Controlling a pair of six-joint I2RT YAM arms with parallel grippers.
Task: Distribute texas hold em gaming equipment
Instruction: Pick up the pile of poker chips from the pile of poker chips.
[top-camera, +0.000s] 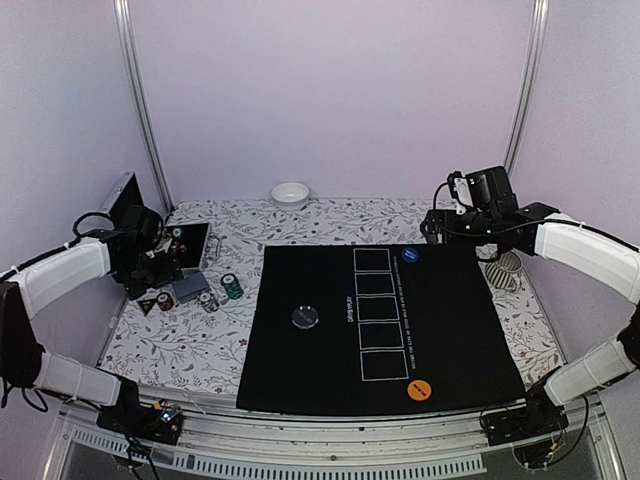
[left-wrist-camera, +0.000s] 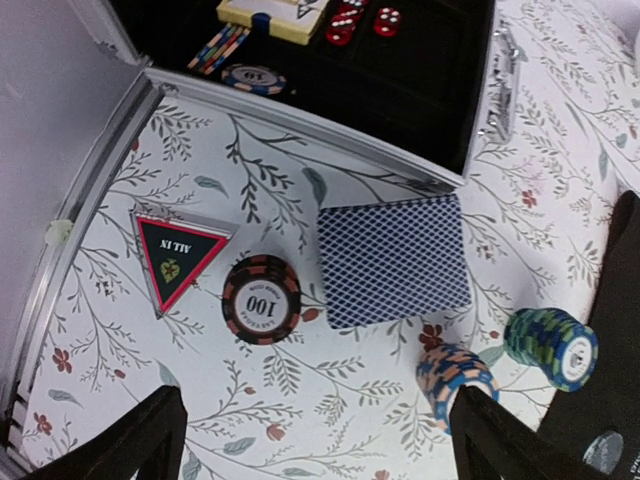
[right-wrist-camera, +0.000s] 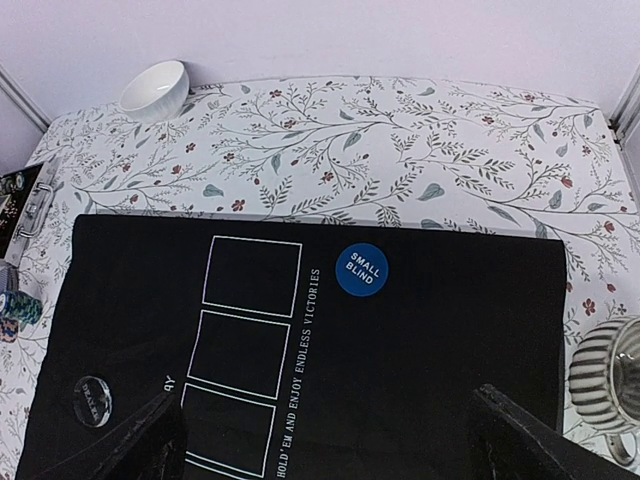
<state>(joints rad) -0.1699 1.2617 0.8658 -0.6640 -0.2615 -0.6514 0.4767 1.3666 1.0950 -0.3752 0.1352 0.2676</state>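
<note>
- while the left gripper hangs above the white tablecloth with flower print, its two black fingers stand wide apart and nothing is between them.
- under it the blue-backed deck of playing cards lies flat on the cloth, just beside the open black case with a metal rim.
- left of the deck in the wrist view stands the black and red stack of round chips marked 100, and just beside it lies the black triangular "all in" plate with a red border.
- near the finger on the right side of that view stand the blue and orange striped chip stack and the green striped chip stack, close together, by the edge of the black mat with white rectangles.
- the right gripper hangs near the far edge of the mat, its fingers also spread wide, and it holds nothing.
- the round blue "small blind" disc lies on the mat beside the farthest rectangle, the round orange disc beside the nearest one, and the dark glossy round disc on the left half of the mat, apart from the rectangles.
</note>
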